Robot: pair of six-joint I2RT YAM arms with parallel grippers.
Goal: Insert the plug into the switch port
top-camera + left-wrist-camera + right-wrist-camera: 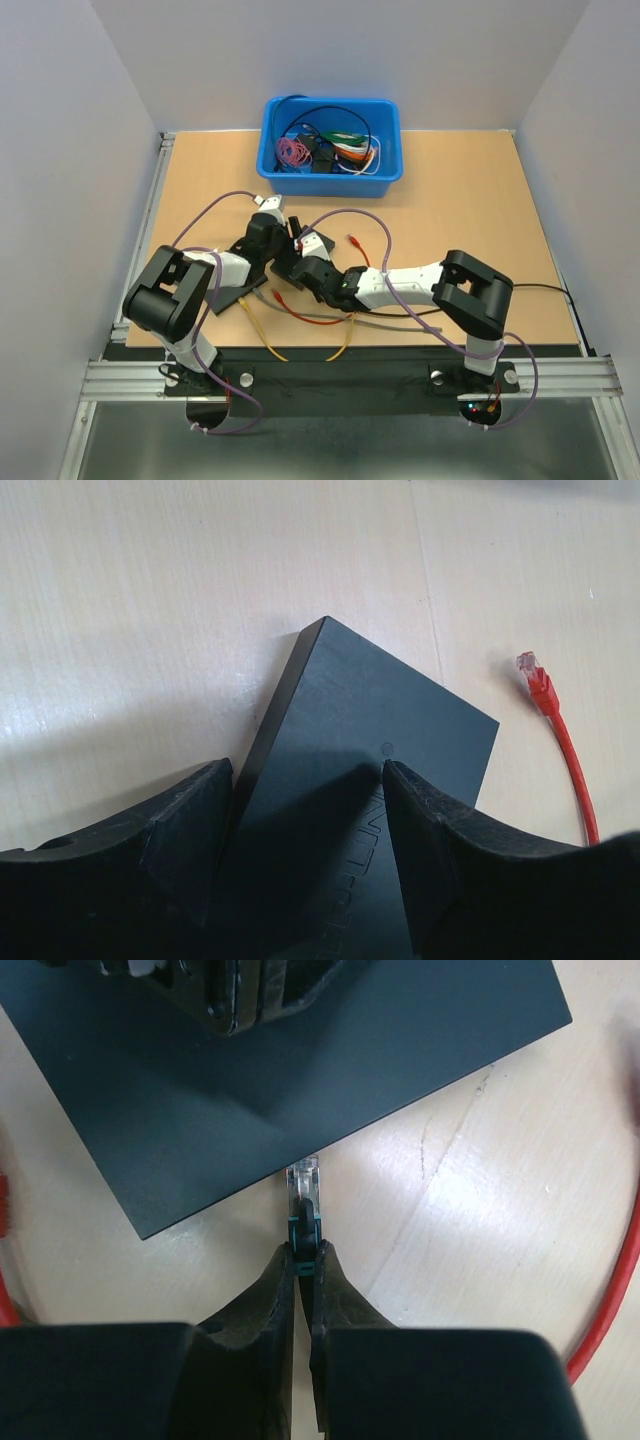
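While bracing switch [380, 1070] with left gripper [305, 780], spreading jaws wide across its top, pinching plug [305, 1185] tight in right gripper [303, 1255] jaws, touching clear tip against switch's side edge. Judging insertion step in hand; next calling for straight push inward, not seeing port itself.

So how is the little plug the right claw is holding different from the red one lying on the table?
The held plug has a teal boot, the red plug a red one. The held plug is pinched in the right gripper, tip at the edge of the switch; the red plug lies loose on the table, apart from the switch. Both have clear tips.
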